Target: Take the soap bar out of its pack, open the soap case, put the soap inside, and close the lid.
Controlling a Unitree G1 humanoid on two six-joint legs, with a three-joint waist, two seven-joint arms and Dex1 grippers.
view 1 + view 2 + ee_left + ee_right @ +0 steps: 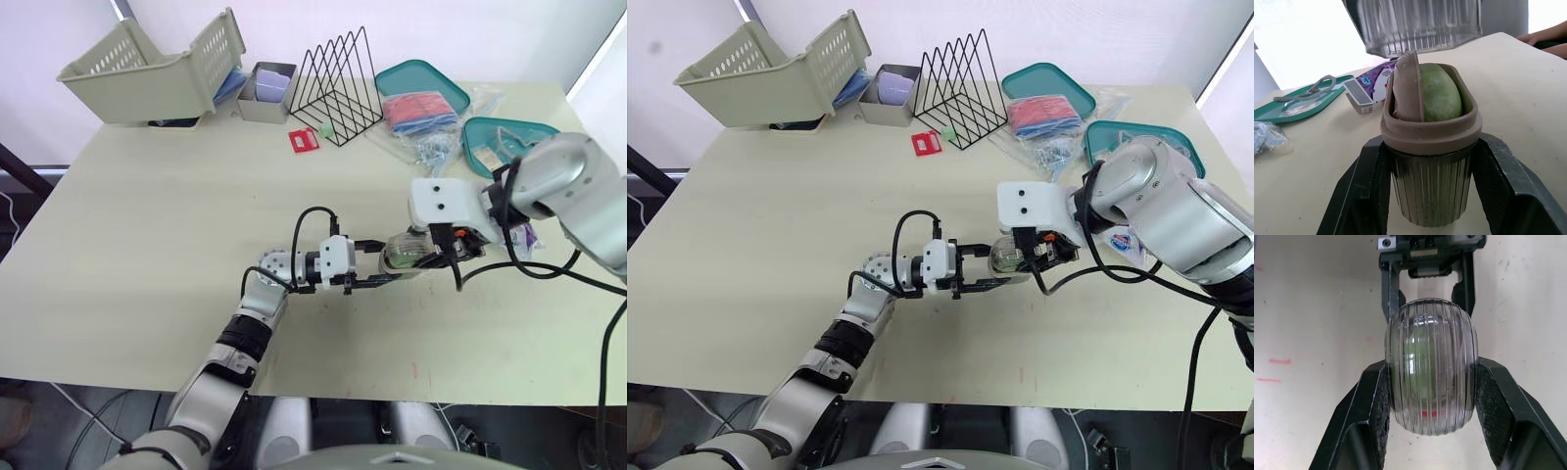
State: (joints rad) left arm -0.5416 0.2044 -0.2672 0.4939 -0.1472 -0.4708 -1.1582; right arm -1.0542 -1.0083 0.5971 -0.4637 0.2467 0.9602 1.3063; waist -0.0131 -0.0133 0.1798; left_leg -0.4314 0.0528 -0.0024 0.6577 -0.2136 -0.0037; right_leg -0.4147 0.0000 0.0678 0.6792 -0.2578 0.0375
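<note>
Reaching forward from the near edge of the bench (147,225), the left arm lies low and nearly straight, its forearm angled toward the middle and its wrist level with the surface. Its left tool (390,262) points to the robot's right and is clamped on the dark ribbed soap case (1431,196), one black finger on either side of the base, which is held just above the bench. The case is open, and the green soap (1440,95) sits upright inside it, beside a brown insert (1408,88) that rises above the rim.

The right arm comes in from the right with its elbow bent and its wrist turned down, the white housing (446,201) above the case. Its right tool (1431,377) grips the clear ribbed lid (1430,333) between both fingers, holding it directly over the open case and not seated on it.

Behind the case, the purple and white soap pack (1369,88) lies on the bench, next to a green tray (1283,105).
</note>
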